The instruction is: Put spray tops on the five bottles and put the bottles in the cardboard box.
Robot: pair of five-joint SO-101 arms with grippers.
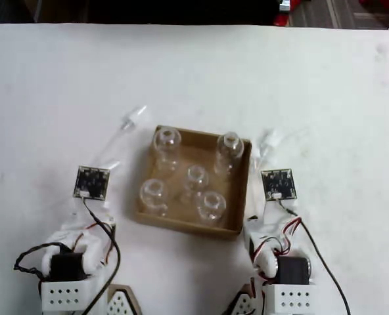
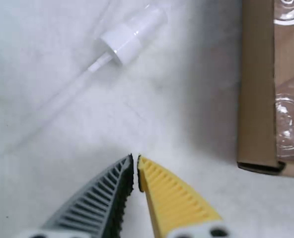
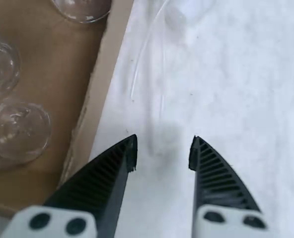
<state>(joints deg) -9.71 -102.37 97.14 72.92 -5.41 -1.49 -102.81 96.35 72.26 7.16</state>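
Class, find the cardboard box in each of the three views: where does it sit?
High view: cardboard box at the picture's centre.
Left wrist view: box wall beside the left gripper, on its yellow side.
Right wrist view: box rim alongside the open right gripper.
Shared landmark: clear bottles standing inside it.

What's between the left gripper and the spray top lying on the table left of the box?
Nothing. In the left wrist view, the stretch from the left gripper to the spray top is bare white table.
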